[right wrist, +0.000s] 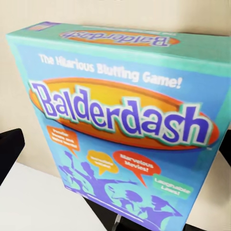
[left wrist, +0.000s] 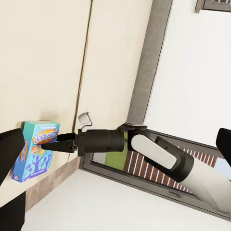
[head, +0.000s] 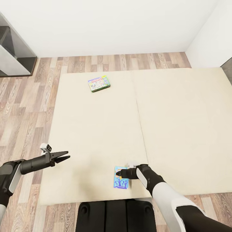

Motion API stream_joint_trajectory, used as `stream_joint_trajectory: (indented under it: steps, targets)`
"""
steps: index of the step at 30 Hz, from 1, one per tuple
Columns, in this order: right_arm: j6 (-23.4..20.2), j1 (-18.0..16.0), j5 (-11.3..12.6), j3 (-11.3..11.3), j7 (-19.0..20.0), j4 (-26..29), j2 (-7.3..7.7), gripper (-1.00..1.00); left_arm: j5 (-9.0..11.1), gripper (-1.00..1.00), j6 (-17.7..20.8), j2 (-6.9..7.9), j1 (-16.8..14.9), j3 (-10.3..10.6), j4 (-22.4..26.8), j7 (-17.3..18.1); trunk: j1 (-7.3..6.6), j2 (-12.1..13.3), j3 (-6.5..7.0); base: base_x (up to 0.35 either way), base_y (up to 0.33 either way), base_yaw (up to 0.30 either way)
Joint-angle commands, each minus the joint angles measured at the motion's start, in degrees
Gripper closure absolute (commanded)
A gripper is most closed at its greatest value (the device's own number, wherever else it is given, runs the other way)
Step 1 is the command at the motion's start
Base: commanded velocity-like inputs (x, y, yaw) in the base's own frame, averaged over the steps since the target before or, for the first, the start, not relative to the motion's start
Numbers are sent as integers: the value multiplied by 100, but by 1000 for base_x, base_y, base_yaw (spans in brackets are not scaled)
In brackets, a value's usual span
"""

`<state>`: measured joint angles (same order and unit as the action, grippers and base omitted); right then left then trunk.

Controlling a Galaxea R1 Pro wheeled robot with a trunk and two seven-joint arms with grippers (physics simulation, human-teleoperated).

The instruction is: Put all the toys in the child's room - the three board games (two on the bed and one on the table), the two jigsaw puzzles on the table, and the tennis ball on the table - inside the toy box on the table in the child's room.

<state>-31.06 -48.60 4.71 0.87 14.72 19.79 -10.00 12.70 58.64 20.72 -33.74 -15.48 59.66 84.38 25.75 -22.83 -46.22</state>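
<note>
Head view shows the right hand [head: 120, 174] reaching over the near edge of the bed [head: 96, 129] and sitting right at the blue board game [head: 121, 181], the Balderdash box, which lies flat on the mattress close to that edge. In the right wrist view the box [right wrist: 125, 130] looms large between two dark fingers [right wrist: 10, 151] at the frame's sides, so the hand looks spread and straddling the box rather than clamped; I cannot see contact with it. My judgement is that the step in hand is the pickup of this box: the fingers should come across its narrow thickness or short side, squarely, and close only once both pads sit evenly, since a flat box on a soft mattress can tip or slide away. Lifting straight up before swinging clear of the bed would be safest. Farther from the blue box, the left hand [head: 62, 157] hovers over the mattress with jaws parted and nothing in them. Far across the bed from the blue box lies the green-bordered board game [head: 99, 83], untouched.
</note>
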Motion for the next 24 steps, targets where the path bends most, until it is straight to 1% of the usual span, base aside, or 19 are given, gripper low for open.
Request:
stream_joint_trajectory:
  steps: [1,12,24]
  targets:
    - [-33,-1,48,10,-16,8,0,-100,4,-100,60,2,-1,1,1,17,3,-9,-6,0,0,0]
    - [-59,-2,48,10,-44,6,0,-100,4,-100,60,2,-1,1,1,17,3,-9,-6,0,0,0]
    - [-195,-1,48,10,-58,3,0,-100,4,-100,60,2,-1,1,1,14,3,-9,-6,0,0,0]
